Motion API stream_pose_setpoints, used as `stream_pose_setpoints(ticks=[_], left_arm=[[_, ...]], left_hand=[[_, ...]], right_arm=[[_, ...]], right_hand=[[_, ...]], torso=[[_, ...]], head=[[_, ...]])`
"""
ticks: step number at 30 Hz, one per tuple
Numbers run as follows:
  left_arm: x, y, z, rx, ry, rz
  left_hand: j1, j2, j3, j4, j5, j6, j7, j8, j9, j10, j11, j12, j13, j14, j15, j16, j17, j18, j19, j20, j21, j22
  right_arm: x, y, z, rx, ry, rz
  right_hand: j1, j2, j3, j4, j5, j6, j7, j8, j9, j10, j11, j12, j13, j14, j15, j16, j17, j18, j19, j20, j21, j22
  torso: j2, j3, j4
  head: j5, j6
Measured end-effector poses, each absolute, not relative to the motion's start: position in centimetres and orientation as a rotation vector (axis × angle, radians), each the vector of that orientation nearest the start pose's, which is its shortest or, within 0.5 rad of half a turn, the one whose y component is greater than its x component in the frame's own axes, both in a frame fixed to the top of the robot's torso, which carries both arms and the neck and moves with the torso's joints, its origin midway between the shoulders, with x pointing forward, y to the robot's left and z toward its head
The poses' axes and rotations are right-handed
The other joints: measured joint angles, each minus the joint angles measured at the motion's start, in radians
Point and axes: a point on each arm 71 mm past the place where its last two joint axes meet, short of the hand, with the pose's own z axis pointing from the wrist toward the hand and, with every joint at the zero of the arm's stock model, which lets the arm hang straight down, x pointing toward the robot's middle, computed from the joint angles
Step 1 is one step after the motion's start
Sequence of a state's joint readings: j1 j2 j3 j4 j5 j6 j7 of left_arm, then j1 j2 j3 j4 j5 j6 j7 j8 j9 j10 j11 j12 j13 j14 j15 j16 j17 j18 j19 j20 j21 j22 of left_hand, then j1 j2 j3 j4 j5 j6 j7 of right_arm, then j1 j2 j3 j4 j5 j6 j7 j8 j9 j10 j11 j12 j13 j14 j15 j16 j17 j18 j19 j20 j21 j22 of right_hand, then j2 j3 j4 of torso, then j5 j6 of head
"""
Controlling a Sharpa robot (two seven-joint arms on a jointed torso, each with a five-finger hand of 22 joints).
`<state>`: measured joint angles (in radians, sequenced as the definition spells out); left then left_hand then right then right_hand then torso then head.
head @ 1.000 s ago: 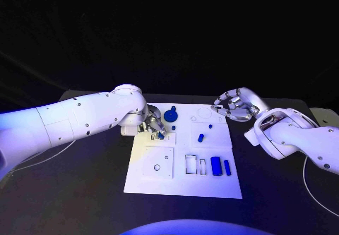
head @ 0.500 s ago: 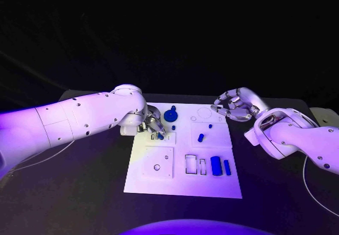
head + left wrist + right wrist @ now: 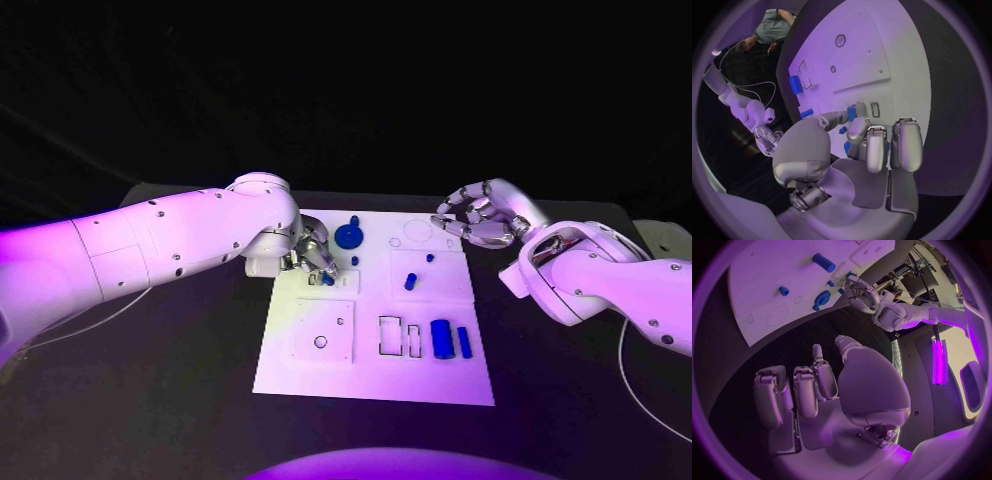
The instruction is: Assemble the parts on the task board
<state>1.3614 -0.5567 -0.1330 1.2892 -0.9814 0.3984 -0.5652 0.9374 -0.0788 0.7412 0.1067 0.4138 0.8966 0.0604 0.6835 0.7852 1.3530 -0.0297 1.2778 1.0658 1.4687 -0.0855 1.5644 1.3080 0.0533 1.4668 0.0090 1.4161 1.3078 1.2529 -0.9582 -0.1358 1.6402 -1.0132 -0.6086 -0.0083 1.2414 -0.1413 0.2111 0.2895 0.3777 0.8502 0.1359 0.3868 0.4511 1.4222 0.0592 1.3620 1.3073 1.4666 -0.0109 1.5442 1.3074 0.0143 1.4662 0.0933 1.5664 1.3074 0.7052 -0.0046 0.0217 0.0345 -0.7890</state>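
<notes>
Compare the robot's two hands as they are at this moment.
The left hand reaches down onto the task board, fingertips at a small blue part; the right hand hangs off the board's far right corner. The left pinches that part; the right holds nothing, fingers curled. Both are silver.

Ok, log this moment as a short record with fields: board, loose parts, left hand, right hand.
board: white task board lying flat on the black table
loose parts: wide blue block and slimmer blue bar side by side near the board's right edge; round blue disc near its far edge; small blue peg mid-board
left hand: left hand over the board's left side, fingertips down at a small blue part; grip cannot be told
right hand: right hand beside the board's far right corner, fingers curled, holding nothing
</notes>
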Motion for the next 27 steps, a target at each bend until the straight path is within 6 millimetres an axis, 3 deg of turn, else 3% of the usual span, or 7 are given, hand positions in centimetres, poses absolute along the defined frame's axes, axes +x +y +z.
stream_pose_setpoints(ticks=[27], left_arm=[[51.73,14.09,-19.98,0.073,2.525,-0.334]], left_hand=[[0.000,0.000,0.000,0.000,-0.001,0.002,0.001,-0.003,0.002,0.000,0.000,0.000,-0.001,-0.004,-0.004,0.000,0.000,0.000,0.000,0.000,0.000,0.000]], right_arm=[[46.38,-23.56,-17.32,0.310,1.527,0.824]], right_hand=[[0.004,-0.004,0.000,0.000,0.000,0.000,0.000,0.000,0.000,0.000,0.000,0.000,0.000,0.000,0.000,0.000,0.001,0.000,0.000,0.000,0.000,0.001]], torso=[[0.000,0.0007,-0.0006]], head=[[0.001,-0.004]])
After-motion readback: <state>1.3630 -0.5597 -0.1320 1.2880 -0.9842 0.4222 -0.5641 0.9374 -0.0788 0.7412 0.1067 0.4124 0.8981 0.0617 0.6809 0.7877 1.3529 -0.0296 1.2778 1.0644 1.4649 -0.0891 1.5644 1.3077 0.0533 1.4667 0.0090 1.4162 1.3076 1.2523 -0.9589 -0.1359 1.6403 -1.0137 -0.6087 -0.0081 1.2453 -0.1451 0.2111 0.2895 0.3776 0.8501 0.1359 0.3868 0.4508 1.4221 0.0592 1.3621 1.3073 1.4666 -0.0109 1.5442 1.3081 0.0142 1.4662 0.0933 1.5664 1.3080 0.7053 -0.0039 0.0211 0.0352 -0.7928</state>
